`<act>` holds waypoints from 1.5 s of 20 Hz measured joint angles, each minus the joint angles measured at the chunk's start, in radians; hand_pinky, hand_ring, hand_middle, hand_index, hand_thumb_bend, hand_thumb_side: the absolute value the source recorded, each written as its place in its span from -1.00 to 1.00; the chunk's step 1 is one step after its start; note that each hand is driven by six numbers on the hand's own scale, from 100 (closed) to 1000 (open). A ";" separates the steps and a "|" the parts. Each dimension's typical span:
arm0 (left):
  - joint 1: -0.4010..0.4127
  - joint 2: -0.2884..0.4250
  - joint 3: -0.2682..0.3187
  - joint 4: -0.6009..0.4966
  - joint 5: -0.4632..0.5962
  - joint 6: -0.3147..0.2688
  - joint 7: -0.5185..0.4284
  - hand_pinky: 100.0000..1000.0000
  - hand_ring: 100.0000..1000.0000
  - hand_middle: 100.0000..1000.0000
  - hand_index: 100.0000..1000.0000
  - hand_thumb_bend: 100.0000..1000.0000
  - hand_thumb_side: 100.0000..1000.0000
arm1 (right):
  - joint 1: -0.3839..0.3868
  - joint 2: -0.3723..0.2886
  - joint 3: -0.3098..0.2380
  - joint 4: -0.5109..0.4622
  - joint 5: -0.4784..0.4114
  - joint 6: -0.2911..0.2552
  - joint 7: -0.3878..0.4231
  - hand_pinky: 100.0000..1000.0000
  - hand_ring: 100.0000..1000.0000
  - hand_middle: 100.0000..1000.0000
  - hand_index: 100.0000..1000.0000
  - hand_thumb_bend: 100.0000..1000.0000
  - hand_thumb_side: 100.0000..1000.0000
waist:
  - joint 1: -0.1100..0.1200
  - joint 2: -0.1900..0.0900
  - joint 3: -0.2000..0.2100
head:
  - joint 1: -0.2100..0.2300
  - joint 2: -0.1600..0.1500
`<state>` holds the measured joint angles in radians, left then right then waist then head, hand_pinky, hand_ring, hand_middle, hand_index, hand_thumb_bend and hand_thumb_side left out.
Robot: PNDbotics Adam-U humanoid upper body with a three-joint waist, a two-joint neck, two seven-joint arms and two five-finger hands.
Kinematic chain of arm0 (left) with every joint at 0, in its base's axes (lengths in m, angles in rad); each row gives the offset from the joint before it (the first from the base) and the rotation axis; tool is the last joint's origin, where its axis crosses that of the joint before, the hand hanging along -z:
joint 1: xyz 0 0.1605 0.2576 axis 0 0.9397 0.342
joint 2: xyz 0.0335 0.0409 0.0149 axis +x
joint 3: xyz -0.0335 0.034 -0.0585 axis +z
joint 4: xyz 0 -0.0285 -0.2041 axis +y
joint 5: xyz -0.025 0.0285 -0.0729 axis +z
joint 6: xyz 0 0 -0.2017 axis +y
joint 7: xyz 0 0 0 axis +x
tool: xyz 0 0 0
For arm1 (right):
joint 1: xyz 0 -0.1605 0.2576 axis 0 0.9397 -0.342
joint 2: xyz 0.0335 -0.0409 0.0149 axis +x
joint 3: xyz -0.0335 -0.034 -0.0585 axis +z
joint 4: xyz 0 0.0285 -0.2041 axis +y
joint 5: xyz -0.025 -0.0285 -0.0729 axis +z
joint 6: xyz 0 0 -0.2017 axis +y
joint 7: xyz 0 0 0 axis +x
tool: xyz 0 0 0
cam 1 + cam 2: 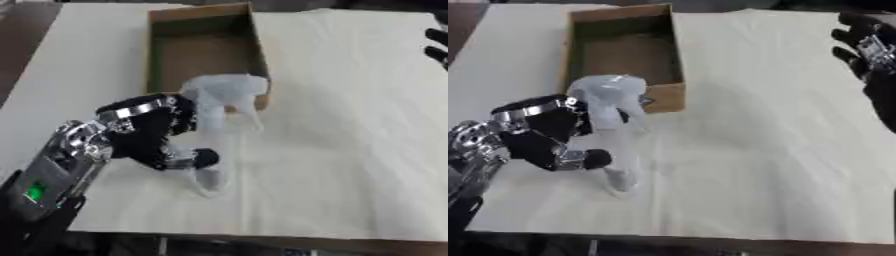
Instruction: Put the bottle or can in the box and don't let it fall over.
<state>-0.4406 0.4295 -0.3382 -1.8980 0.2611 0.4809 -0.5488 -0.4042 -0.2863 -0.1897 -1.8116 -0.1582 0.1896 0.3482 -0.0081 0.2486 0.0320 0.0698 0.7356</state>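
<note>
Right eye view alone: open right robot hand (866, 47); left robot hand (162, 135) reaching for spray bottle (219, 100).

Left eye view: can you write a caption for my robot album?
The robot's left hand reaches for a clear spray bottle just in front of the open cardboard box on the white-covered table.

Test bench: cloth-covered table (350, 150), cardboard box (206, 45)

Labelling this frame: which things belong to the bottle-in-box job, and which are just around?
Job:
- clear spray bottle, being reached for by the left hand
- open cardboard box, no contents visible

Bystanders:
- right hand, idle at the right edge, holding nothing
- white cloth covering the table
</note>
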 measured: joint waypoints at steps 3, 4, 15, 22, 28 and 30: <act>-0.004 -0.009 -0.008 0.014 0.000 0.000 0.000 1.00 1.00 0.98 0.46 -0.22 -0.77 | 0.000 0.000 0.000 0.000 0.000 0.000 0.000 1.00 1.00 1.00 0.70 -1.00 0.07 | 0.000 0.002 0.000 | 0.000 0.000; -0.007 -0.010 -0.010 0.018 0.000 0.001 -0.001 1.00 1.00 0.98 0.46 -0.22 -0.76 | 0.000 0.000 0.000 0.000 0.000 0.001 0.001 1.00 1.00 1.00 0.70 -1.00 0.07 | 0.000 0.003 0.000 | 0.000 0.000; -0.013 -0.035 -0.037 0.054 -0.009 -0.003 -0.020 1.00 1.00 0.99 0.49 -0.21 -0.80 | -0.001 0.000 0.000 0.000 0.000 0.002 0.002 1.00 1.00 1.00 0.70 -1.00 0.07 | -0.003 0.007 -0.002 | 0.002 -0.007; -0.005 -0.040 -0.047 0.063 -0.023 -0.019 -0.041 1.00 1.00 1.00 0.49 -0.20 -0.87 | -0.001 0.000 0.000 0.000 0.000 0.002 0.002 1.00 1.00 1.00 0.70 -1.00 0.07 | -0.003 0.007 -0.003 | 0.002 -0.008; 0.004 -0.042 -0.055 0.080 -0.043 -0.031 -0.056 1.00 1.00 0.98 0.45 -0.21 -0.93 | -0.005 0.000 0.000 0.000 -0.001 0.002 0.002 1.00 1.00 1.00 0.70 -1.00 0.07 | -0.003 0.007 -0.004 | 0.002 -0.009; 0.008 -0.042 -0.059 0.089 -0.048 -0.032 -0.057 1.00 1.00 0.95 0.42 -0.23 -0.94 | -0.005 0.000 0.000 -0.001 -0.001 0.002 0.002 1.00 1.00 1.00 0.70 -1.00 0.07 | -0.003 0.008 -0.005 | 0.001 -0.009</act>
<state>-0.4325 0.3870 -0.3969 -1.8091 0.2130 0.4488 -0.6062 -0.4096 -0.2858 -0.1898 -1.8122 -0.1595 0.1916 0.3503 -0.0115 0.2568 0.0272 0.0712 0.7266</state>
